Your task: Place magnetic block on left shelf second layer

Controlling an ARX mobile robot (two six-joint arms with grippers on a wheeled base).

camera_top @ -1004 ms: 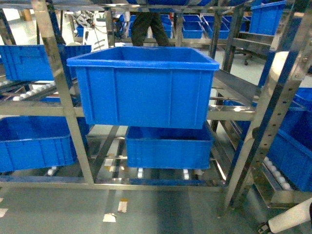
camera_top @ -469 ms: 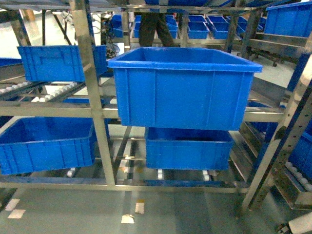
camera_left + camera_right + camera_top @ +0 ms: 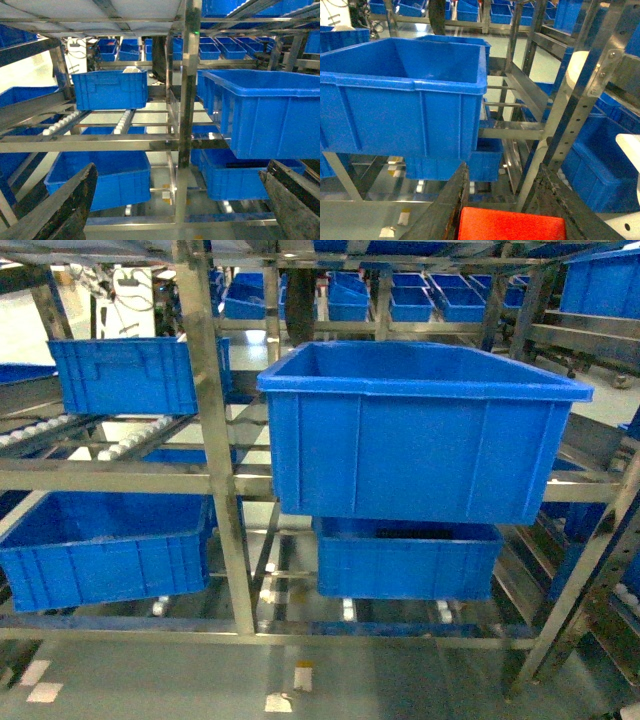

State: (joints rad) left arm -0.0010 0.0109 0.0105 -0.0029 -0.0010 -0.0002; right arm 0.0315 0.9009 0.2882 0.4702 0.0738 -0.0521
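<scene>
The red magnetic block point(image 3: 512, 225) shows only in the right wrist view, at the bottom edge, with my right gripper point(image 3: 504, 170) shut on it. Ahead of it and to the left stands a big deep blue tote point(image 3: 400, 90), near its level. In the head view this tote point(image 3: 420, 435) rests on the left shelf second layer point(image 3: 120, 477), a level of steel rails with white rollers point(image 3: 130, 435). My left gripper point(image 3: 180, 170) is open and empty, facing a steel post point(image 3: 187, 115). Neither gripper shows in the head view.
Shiny posts point(image 3: 215, 440) split the rack into bays. A smaller blue tote point(image 3: 125, 375) sits back on the left bay's rollers, and lower totes point(image 3: 100, 545) point(image 3: 405, 560) lie underneath. Another rack with totes point(image 3: 600, 165) stands on the right. More totes point(image 3: 400, 300) fill the background.
The head view has swung left: the big tote and posts slid rightward in the picture. The white arm part at the bottom right corner has left the view.
</scene>
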